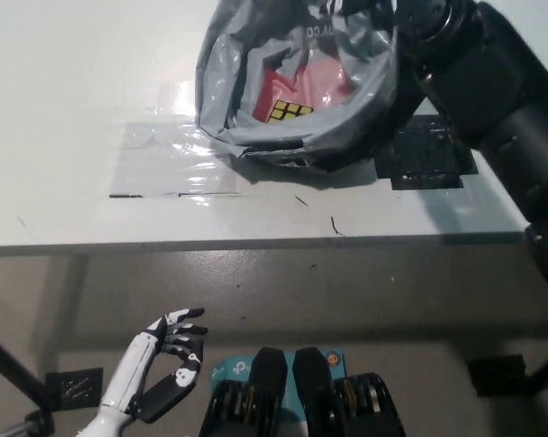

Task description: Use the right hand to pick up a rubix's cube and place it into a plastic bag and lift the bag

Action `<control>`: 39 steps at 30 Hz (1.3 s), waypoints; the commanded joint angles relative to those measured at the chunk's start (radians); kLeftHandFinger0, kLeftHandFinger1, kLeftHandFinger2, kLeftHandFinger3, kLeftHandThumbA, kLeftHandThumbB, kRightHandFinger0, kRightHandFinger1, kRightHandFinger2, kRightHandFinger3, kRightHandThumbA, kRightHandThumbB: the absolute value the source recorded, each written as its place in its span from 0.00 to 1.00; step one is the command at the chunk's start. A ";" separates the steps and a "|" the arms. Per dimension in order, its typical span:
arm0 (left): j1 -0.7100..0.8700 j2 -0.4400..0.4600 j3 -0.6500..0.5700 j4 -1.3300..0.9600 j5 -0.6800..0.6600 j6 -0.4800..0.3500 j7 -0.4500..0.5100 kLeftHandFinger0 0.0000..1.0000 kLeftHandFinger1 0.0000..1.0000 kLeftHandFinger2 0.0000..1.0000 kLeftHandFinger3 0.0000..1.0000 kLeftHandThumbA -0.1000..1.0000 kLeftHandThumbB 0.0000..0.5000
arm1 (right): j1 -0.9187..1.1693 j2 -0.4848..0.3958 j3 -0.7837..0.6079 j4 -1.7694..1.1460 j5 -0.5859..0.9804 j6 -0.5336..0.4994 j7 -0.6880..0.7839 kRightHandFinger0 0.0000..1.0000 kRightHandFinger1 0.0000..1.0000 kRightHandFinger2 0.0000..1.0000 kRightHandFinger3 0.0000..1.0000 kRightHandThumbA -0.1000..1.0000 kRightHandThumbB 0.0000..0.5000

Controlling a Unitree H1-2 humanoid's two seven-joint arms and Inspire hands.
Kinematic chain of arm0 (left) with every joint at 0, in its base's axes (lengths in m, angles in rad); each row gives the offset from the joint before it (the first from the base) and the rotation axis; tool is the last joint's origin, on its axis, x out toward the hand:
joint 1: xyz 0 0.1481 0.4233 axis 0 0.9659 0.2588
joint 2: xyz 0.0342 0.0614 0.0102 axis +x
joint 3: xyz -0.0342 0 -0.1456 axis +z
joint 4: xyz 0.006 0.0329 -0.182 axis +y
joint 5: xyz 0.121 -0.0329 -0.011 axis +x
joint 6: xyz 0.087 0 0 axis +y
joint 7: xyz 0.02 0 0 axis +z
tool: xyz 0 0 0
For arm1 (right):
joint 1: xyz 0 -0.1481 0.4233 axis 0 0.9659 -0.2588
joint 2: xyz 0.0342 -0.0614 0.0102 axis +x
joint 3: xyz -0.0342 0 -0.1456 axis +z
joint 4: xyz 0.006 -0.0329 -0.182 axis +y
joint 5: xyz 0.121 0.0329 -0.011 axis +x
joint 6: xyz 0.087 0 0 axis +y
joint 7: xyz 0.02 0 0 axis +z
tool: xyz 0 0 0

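Note:
A grey plastic bag (pixel 256 109) stands on the white table (pixel 65 109) at the top middle, its mouth tipped toward me. Inside lies the Rubik's cube (pixel 289 112), yellow face up against red. My black right arm comes in from the right. Its hand (pixel 403 20) is at the bag's upper right rim, shut on the bag and partly cut off by the picture's top edge. My white left hand (pixel 169 357) rests open at the lower left, below the table's front edge.
A black patterned mat (pixel 426 157) lies on the table right of the bag. A clear taped sheet (pixel 165 168) covers the table in front of the bag. The table's front edge (pixel 210 244) runs across the middle.

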 commanded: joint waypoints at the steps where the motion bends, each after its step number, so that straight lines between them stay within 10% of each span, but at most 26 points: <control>1: 0.005 0.004 0.006 -0.030 0.005 -0.006 0.010 0.54 0.56 0.65 0.80 0.50 0.02 | -0.054 -0.085 -0.011 -0.255 -0.181 0.013 -0.117 1.00 1.00 1.00 1.00 0.93 0.79; 6: 0.011 0.008 0.013 -0.028 -0.005 -0.014 0.011 0.53 0.56 0.64 0.82 0.53 0.05 | -0.059 -0.143 -0.051 -0.501 -0.238 0.061 -0.088 1.00 1.00 1.00 1.00 0.96 0.74; 13: 0.031 0.008 0.012 -0.028 -0.008 -0.023 0.010 0.55 0.57 0.66 0.81 0.51 0.02 | -0.011 -0.175 -0.122 -0.703 -0.201 0.086 -0.019 1.00 1.00 1.00 1.00 0.97 0.95; 22: 0.004 -0.002 0.018 -0.015 -0.014 -0.024 0.018 0.54 0.56 0.65 0.84 0.54 0.09 | 0.068 -0.211 -0.191 -0.891 -0.336 0.019 -0.119 1.00 1.00 1.00 1.00 1.00 0.89; 29: -0.076 0.000 0.042 -0.002 -0.039 -0.010 0.021 0.79 0.83 0.90 1.00 1.00 0.32 | 0.359 -0.299 -0.370 -1.540 -0.282 0.100 0.002 1.00 1.00 1.00 1.00 1.00 0.81; 32: -0.150 -0.019 0.056 0.036 -0.066 -0.031 0.038 1.00 1.00 1.00 1.00 1.00 0.50 | 0.552 -0.293 -0.446 -1.774 -0.207 0.073 -0.015 1.00 1.00 1.00 1.00 1.00 0.83; 39: -0.247 -0.032 0.062 0.094 -0.090 -0.074 0.045 1.00 1.00 1.00 1.00 1.00 0.69 | 0.851 -0.214 -0.419 -1.909 -0.114 -0.094 -0.091 1.00 1.00 1.00 1.00 0.92 0.74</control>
